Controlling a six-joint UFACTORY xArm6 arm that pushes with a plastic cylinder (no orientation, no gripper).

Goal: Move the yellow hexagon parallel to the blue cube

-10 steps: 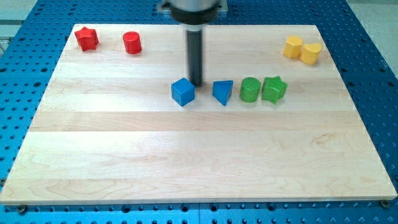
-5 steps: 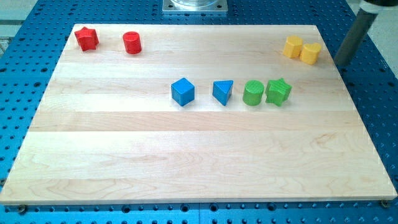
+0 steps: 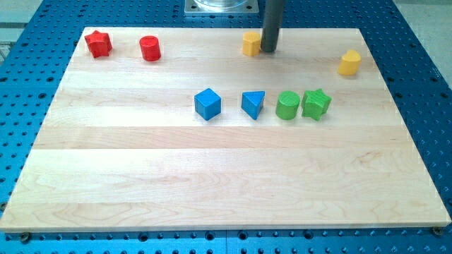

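My tool is a plain dark rod with nothing to open or close, and my tip [image 3: 269, 49] stands near the top edge of the wooden surface [image 3: 212, 176], touching the right side of the yellow hexagon [image 3: 251, 43]. That hexagon sits up by the top edge, a little right of centre, well above and to the right of the blue cube [image 3: 207, 104]. The cube lies in the middle row, with the blue triangular block [image 3: 253, 104] near it on the right, then the green cylinder [image 3: 287, 105] and the green star [image 3: 316, 104] just beside each other. A second yellow block [image 3: 349, 62], whose shape I cannot make out, rests near the right edge. The red star [image 3: 99, 44] and red cylinder [image 3: 150, 48] sit in the top left corner.
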